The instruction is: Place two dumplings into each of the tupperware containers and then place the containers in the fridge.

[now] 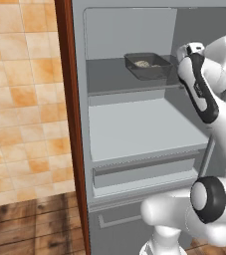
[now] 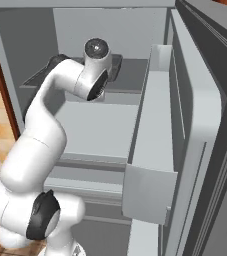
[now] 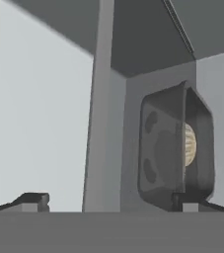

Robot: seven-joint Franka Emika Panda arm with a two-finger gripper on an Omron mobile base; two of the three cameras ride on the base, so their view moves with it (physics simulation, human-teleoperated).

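One dark grey shallow rectangular tupperware container (image 1: 145, 65) is sitting on the upper flat grey shelf (image 1: 109, 77) of the tall fridge with the plain light-grey interior (image 1: 134, 129), and pale lumpy dumplings (image 1: 143, 63) are showing inside it, though how many I cannot tell. In the hand view that same tray is appearing rolled on its side, with a beige dumpling peeking over its rim, while the two-finger gripper (image 3: 116, 202) is standing with its dark fingertips (image 3: 33, 200) spread wide and nothing between them; one tip is lying just beside the container's near edge, and whether it is touching I cannot tell. So the jaws are released, and I judge that the step in hand is the parking of this container in the fridge, with the tray now resting on its own. Next, the hand is needing to draw straight back out of the fridge without nudging the tray or catching the shelf edge, and then the base is probably needing to go for the other container.
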